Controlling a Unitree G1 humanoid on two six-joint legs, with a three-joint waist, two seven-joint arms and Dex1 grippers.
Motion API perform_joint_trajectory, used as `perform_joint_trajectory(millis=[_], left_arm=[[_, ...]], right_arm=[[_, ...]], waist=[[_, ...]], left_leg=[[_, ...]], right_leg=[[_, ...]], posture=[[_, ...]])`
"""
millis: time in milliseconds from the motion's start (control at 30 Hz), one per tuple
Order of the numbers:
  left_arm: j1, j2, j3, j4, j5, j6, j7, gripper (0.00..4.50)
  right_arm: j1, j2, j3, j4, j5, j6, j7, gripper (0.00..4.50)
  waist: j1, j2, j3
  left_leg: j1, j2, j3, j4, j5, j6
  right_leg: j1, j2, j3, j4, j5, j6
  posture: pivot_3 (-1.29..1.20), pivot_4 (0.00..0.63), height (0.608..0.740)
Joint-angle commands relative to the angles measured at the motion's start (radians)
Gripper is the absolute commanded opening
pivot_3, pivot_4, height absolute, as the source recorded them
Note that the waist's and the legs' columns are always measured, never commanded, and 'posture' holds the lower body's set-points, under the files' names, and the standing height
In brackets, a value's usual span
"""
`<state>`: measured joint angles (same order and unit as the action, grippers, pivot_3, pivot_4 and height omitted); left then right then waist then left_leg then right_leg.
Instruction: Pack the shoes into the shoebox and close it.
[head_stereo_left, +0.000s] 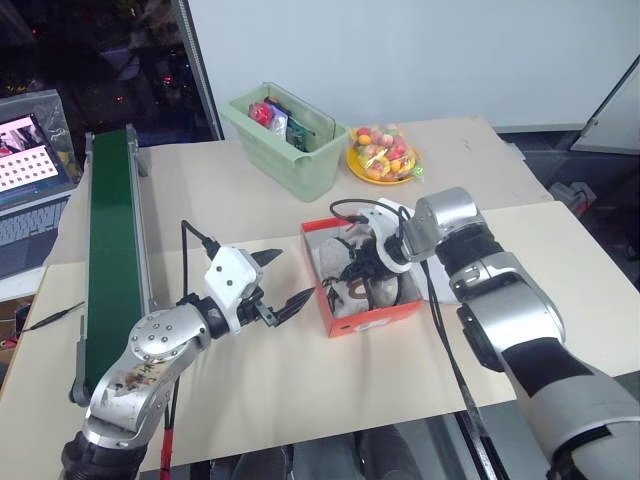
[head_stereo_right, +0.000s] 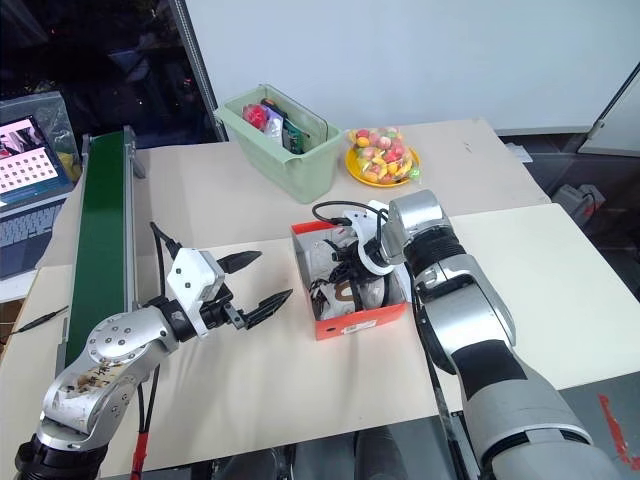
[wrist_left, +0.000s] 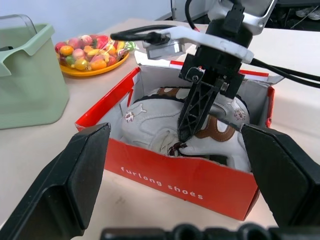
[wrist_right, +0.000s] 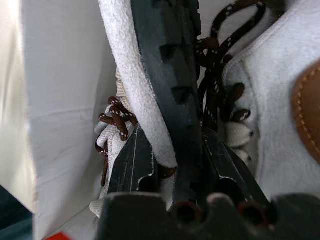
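The red shoebox (head_stereo_left: 372, 318) sat open near the middle of the table (head_stereo_left: 250, 390), its lid folded back on the right side, and both white shoes (wrist_left: 165, 125) lay inside it, packed close together with their dark laces showing. The right gripper (wrist_left: 192, 117) reached steeply down into the box from the right side, and the right wrist view showed its two black fingers (wrist_right: 132, 165) clamped on the edge of one shoe, the sole and the pale suede wall pinched between them, so the jaws were held slightly apart by that edge and not closed empty. The left gripper (head_stereo_left: 282, 284) hung level above the bare table just beside the box's left side, its fingers spread wide and holding nothing, pointed toward the box. A pale green bin (head_stereo_left: 285, 140) and a yellow plate of sweets (head_stereo_left: 381, 157) stood side by side at the back of the table, and a green conveyor belt (head_stereo_left: 110, 250) ran along the left edge; none of these seemed part of the job. The step in hand looked like seating the second shoe, which appeared to rest partly on its side against the first. The next move would likely call for letting go of that shoe once it lay low enough, lifting the right arm clear of the box, and then swinging the lid left and down.
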<state>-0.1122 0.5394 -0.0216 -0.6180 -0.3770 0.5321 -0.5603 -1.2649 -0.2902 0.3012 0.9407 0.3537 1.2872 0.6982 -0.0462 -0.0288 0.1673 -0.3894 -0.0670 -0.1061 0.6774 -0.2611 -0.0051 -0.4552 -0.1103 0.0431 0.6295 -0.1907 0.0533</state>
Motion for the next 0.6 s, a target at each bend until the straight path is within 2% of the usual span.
perform_joint_trajectory(millis=[33,67,100,200,233,400,433,533,600], left_arm=[[-0.01,0.001,0.0,-0.033,0.0,-0.013,0.0,4.5],[-0.01,0.001,-0.001,-0.032,0.001,-0.014,-0.001,4.5],[-0.01,0.0,-0.002,-0.03,0.002,-0.015,-0.002,4.5],[-0.017,-0.002,-0.007,-0.023,0.003,-0.019,-0.004,4.5],[-0.021,-0.003,-0.009,-0.02,0.003,-0.02,-0.005,4.5],[-0.036,-0.005,-0.016,0.004,0.01,-0.038,-0.015,4.5],[-0.039,-0.006,-0.02,0.012,0.014,-0.044,-0.018,4.5],[-0.041,-0.012,-0.03,0.026,0.008,-0.053,-0.035,4.5],[-0.039,-0.008,-0.033,0.031,0.004,-0.057,-0.05,4.5]], right_arm=[[-0.069,0.001,-0.067,0.0,-0.015,-0.021,0.011,2.14],[-0.078,0.001,-0.078,-0.005,-0.018,-0.016,0.008,2.53],[-0.086,0.001,-0.084,-0.01,-0.022,-0.01,0.005,2.69],[-0.1,-0.003,-0.105,-0.043,-0.028,0.014,-0.002,3.85],[-0.106,-0.007,-0.122,-0.064,-0.023,0.033,-0.007,4.05],[-0.085,-0.046,-0.193,-0.266,-0.007,0.08,-0.045,4.05],[-0.069,-0.052,-0.245,-0.329,0.006,0.094,-0.069,4.05],[0.084,-0.11,-0.352,-0.668,0.069,0.099,-0.076,4.05],[0.22,-0.167,-0.377,-0.89,0.108,0.086,-0.05,4.05]], waist=[[0.0,0.0,0.0],[0.0,0.0,0.0],[0.0,0.0,0.0],[0.0,0.0,0.0],[0.0,0.0,0.0],[0.001,0.0,0.0],[0.001,0.0,0.0],[0.005,0.0,0.0],[0.012,0.0,0.0]], left_leg=[[0.0,0.0,0.0,0.0,0.0,0.0],[0.0,0.0,0.0,0.0,0.0,0.0],[0.0,0.0,0.0,0.0,0.0,0.0],[0.0,0.0,0.0,0.0,0.0,0.0],[0.0,0.0,0.0,0.0,0.0,0.0],[0.0,0.0,0.0,0.0,0.0,0.0],[0.0,0.0,0.0,0.0,0.0,0.0],[-0.001,0.0,0.0,0.0,0.0,0.0],[-0.001,0.0,-0.001,0.0,0.0,0.0]], right_leg=[[0.0,0.0,0.0,0.0,0.0,0.0],[0.0,0.0,0.0,0.0,0.0,0.0],[0.0,0.0,0.0,0.0,0.0,0.0],[0.0,0.0,0.0,0.0,0.0,0.0],[0.0,0.0,0.0,0.0,0.0,0.0],[0.0,0.0,0.0,0.001,0.0,0.0],[0.0,0.0,0.0,0.001,0.0,0.0],[0.0,0.0,-0.001,0.001,0.0,0.0],[0.0,0.0,-0.001,0.0,0.0,0.0]], posture=[[0.0,0.15,0.74],[0.0,0.15,0.74],[0.0,0.15,0.74],[0.0,0.15,0.74],[0.0,0.15,0.74],[0.0,0.15,0.74],[0.0,0.15,0.74],[0.0,0.15,0.74],[0.0,0.15,0.74]])
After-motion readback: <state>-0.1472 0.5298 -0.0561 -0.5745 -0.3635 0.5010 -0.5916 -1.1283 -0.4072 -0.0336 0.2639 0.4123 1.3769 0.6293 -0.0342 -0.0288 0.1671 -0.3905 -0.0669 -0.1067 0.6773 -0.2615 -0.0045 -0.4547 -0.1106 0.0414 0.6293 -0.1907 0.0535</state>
